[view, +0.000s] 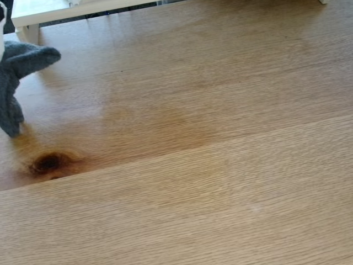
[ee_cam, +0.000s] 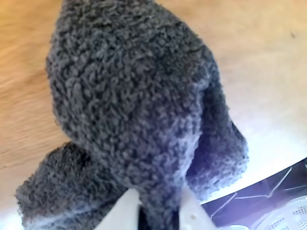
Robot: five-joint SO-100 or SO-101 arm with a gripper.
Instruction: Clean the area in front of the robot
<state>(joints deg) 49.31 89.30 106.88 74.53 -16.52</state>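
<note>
Likely home: oak-grain wood surface (view: 220, 182), white raised ledge (view: 55, 14), grey knitted cloth (ee_cam: 139, 105).

Light-brown wood table (view: 231, 182) lying broad in the fixed view, plank seam running just below its dark knot (view: 48, 163), grey cloth (view: 16, 83) touching down just above-left of the knot, white ledge (view: 60, 10) standing beyond it

The table (view: 220, 165) was light-brown oak grain, with a dark brown knot (view: 48, 163) ringed in amber and a darker amber patch (view: 160, 124). The cloth (ee_cam: 139, 105) was grey, in a curly knitted texture. The tool (ee_cam: 160, 211) had white jaws, and the ledge (view: 49, 11) was white.
</note>
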